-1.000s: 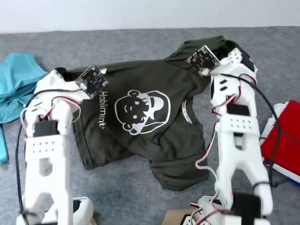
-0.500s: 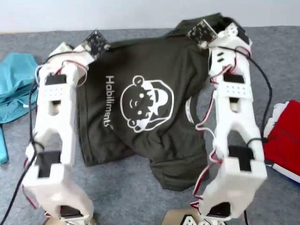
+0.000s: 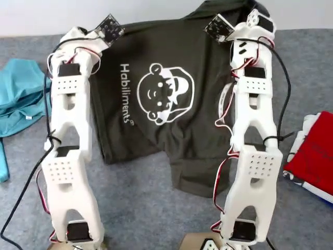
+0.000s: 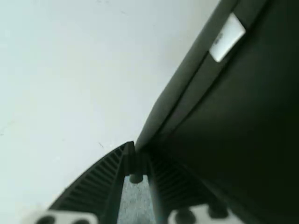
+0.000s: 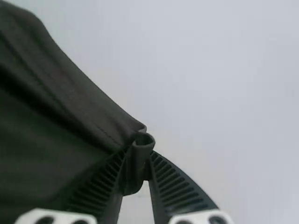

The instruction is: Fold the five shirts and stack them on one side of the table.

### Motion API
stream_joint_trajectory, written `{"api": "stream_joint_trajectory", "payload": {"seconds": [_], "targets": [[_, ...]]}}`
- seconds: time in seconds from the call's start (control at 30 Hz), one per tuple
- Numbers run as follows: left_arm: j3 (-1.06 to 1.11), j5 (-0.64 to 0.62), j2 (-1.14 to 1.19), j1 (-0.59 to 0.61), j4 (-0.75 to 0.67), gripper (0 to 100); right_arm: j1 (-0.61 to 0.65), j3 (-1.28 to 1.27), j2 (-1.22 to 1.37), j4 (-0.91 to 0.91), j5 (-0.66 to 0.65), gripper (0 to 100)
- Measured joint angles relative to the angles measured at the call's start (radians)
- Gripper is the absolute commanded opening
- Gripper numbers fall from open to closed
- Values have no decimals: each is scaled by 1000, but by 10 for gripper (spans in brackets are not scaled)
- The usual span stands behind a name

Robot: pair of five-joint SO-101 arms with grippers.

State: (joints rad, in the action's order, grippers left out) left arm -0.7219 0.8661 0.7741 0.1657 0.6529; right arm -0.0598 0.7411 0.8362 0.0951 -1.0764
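High view: grey desk (image 3: 135, 208) spans the frame, with a white wall (image 3: 52, 15) along the top.

Dark shirt (image 3: 156, 135) is at centre, between the two arms. Its top edge is raised in front of the wall. Its lower part lies rumpled on the desk, one sleeve toward lower centre. A white face print (image 3: 165, 94) is on the side that faces up.

Left arm (image 3: 70, 156) is stretched up the left side of the dark shirt, right arm (image 3: 255, 156) up the right side. Each wrist is at one upper corner of the cloth.

Teal shirt (image 3: 21, 94) is bunched at the left edge, close beside the left arm. Red shirt (image 3: 315, 153) is at the right edge, near the right arm's lower link.

Left wrist view: left end effector (image 4: 135, 156) has its jaws closed on the hem of the dark shirt. The cloth runs from the tips to the upper right of the frame. A small white label (image 4: 226, 37) is on the hem.

Right wrist view: right end effector (image 5: 140, 147) is clamped on a bunched corner of the dark shirt. The cloth fills the left of the frame.
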Motion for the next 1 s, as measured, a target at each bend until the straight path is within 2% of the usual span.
{"api": "stream_joint_trajectory", "payload": {"seconds": [0.37, 0.8, 1.0], "targets": [[-327, 0, 106, -29, 428, 4, 0, 31, 9, -135, -25, 9], [-356, 0, 110, -63, 902, 4, -2, 31, -91, -710, -21, 9], [-356, 21, 110, -78, 1068, 4, -3, 31, -198, -1011, 38, 9]]}}
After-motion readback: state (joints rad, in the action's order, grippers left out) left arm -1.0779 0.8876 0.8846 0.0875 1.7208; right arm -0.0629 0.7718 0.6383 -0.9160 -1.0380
